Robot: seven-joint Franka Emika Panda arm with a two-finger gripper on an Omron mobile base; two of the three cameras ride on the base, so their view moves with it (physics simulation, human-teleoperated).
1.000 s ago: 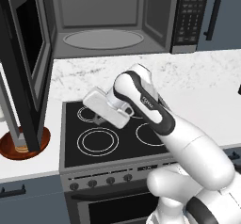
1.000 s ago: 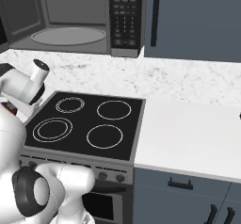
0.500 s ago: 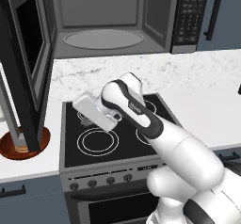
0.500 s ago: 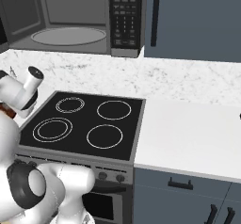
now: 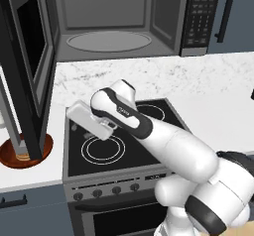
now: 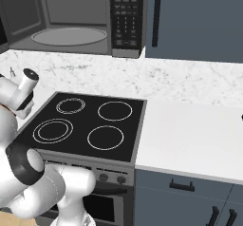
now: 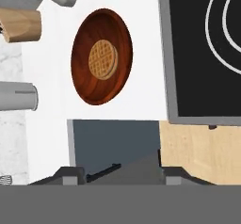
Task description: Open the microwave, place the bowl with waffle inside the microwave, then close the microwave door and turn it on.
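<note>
The microwave door point(image 5: 27, 76) is already opened, at the left of the frame, and the microwave point(image 5: 111, 19) cavity is seen empty. The bowl point(image 7: 101, 57), with the waffle point(image 7: 103, 59) in it, is left on the counter point(image 7: 141, 53), upper middle of the hand view. The gripper point(image 5: 74, 116) is open and empty. Placing, closing and starting are left.

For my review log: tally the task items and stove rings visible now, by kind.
Microwave: 1
Microwave door: 1
Bowl: 1
Waffle: 1
Stove rings: 4
Total: 8
</note>
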